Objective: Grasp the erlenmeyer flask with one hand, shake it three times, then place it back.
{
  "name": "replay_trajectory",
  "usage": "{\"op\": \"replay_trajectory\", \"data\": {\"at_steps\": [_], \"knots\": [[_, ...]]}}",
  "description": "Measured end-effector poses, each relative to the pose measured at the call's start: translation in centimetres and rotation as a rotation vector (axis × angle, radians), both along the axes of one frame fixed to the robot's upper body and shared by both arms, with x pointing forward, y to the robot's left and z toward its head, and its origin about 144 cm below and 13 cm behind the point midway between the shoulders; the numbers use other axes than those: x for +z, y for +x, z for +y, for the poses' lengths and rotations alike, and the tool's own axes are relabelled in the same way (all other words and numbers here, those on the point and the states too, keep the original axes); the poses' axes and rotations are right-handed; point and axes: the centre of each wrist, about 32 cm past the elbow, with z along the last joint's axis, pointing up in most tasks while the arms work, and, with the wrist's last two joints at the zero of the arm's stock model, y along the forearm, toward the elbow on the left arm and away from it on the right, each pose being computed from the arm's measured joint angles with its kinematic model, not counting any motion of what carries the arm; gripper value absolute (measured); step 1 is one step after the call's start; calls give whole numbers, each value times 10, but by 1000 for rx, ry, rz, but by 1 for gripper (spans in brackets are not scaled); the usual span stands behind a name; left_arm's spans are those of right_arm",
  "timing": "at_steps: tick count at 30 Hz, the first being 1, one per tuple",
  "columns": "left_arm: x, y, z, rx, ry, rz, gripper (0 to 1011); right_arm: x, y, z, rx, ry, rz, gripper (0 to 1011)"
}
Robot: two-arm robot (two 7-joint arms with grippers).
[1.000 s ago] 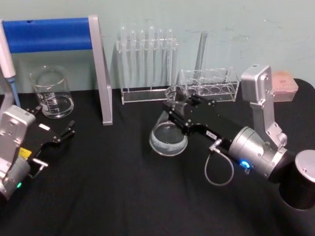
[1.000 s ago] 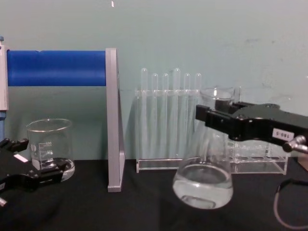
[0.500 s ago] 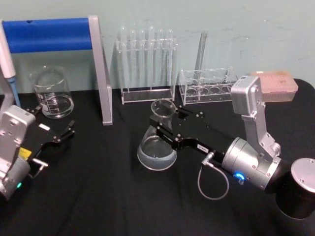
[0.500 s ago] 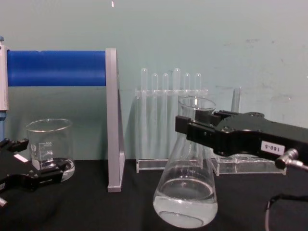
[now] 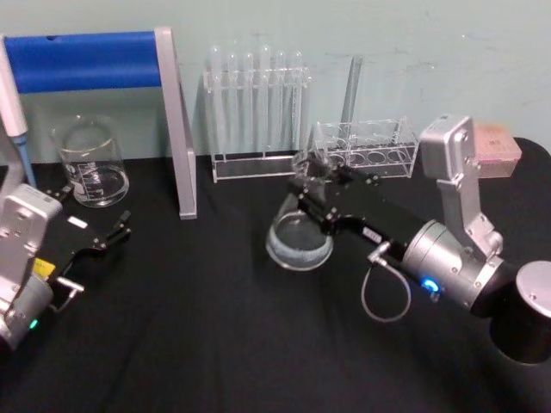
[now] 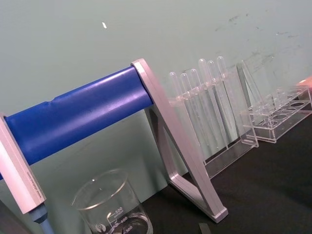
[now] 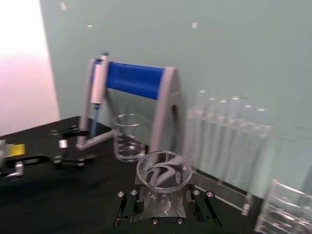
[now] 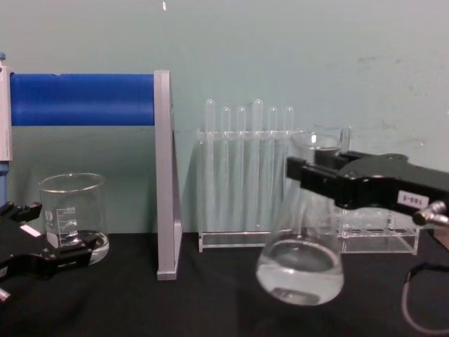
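Since half a second ago the right gripper (image 5: 310, 179) has swung the erlenmeyer flask (image 5: 300, 238) back toward the clear racks. Its fingers are clenched on the flask's neck; the tilted body, holding a little clear liquid, hangs below them over the black cloth tabletop (image 5: 198, 344). The test tube rack (image 5: 256, 95) stands just behind the fingers against a pale green wall. The left gripper (image 5: 100, 251) rests well to their left, fingers spread and empty, near the beaker (image 5: 90, 163)
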Motion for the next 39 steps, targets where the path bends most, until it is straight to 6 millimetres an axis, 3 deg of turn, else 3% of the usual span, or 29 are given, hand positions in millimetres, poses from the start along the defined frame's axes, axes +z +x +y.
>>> {"op": "replay_trajectory", "data": {"at_steps": [22, 39], "knots": [[0, 0, 0, 0, 0, 0, 1001, 0, 32, -38, -262, -19, -16, 449], [0, 0, 0, 0, 0, 0, 1001, 0, 26, -29, -213, -11, -10, 449]]}}
